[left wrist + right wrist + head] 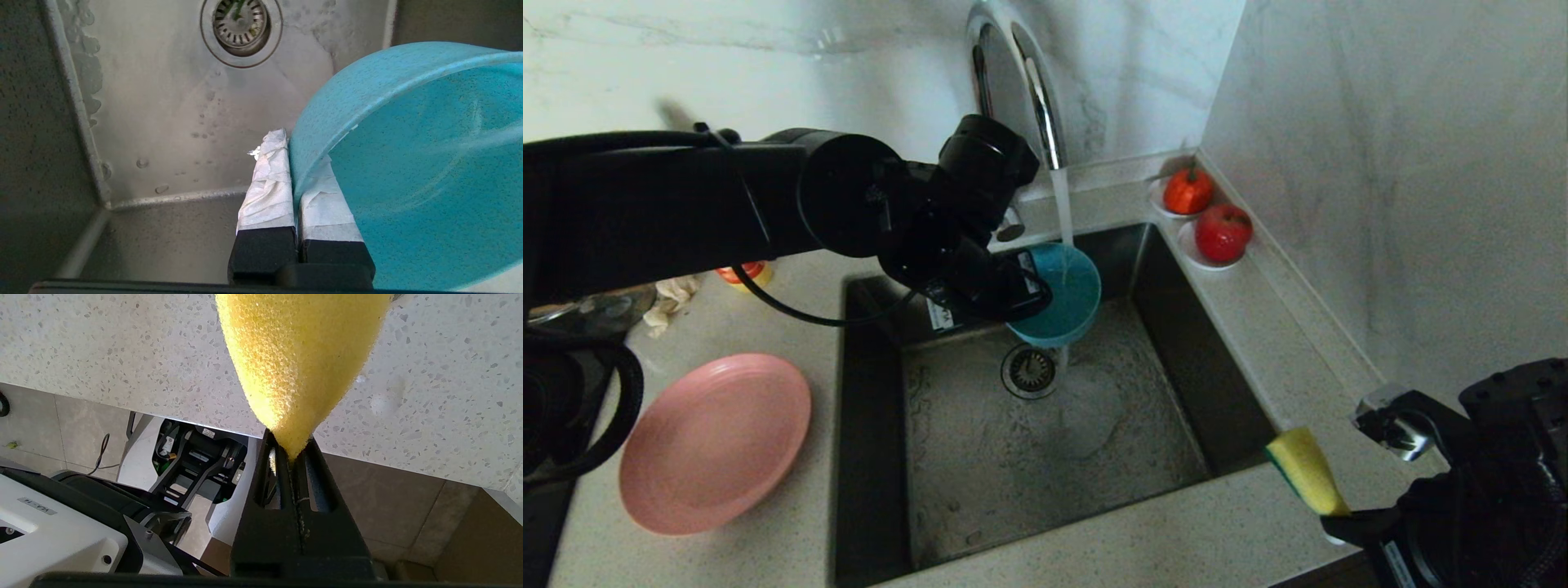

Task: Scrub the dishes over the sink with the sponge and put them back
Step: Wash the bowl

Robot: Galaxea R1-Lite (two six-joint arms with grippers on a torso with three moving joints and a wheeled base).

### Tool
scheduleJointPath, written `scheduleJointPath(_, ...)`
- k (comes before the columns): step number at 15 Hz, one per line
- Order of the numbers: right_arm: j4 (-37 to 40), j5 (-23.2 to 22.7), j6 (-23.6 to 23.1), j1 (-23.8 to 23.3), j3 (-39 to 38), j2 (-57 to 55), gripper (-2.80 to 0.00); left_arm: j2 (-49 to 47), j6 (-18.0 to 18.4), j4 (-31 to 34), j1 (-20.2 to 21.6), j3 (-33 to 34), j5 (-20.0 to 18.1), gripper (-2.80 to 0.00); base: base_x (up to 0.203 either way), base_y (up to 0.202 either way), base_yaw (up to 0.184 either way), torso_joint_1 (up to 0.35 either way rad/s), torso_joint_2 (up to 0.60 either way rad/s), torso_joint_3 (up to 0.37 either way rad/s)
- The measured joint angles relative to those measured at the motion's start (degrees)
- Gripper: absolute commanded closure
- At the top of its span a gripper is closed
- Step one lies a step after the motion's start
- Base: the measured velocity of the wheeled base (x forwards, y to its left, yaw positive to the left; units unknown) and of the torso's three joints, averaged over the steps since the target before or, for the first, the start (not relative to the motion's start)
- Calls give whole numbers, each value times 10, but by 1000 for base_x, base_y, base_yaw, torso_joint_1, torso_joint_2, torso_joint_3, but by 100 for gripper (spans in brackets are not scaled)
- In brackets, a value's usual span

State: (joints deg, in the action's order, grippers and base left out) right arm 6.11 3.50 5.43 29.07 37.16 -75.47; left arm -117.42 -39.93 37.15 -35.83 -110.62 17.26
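Overhead, round speckled teal bowl (1062,298) (tap running), grainy steel sink (1176,359), porous yellow sponge (1305,469).

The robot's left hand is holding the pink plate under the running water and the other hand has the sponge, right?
Not quite. The left gripper holds the teal bowl under the water, as the head view shows. The pink plate lies on the counter. The right gripper does hold the sponge.

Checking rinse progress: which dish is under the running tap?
The teal bowl, gripped at its rim by the left hand over the sink; the pink plate lies on the counter.
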Motion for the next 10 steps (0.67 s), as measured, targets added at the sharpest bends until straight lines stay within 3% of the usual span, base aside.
scheduleJointPath(10,0,0,0,0,0,-2,0,-14,-7,-11,3,0,0,0,0,0,0,0,0,0)
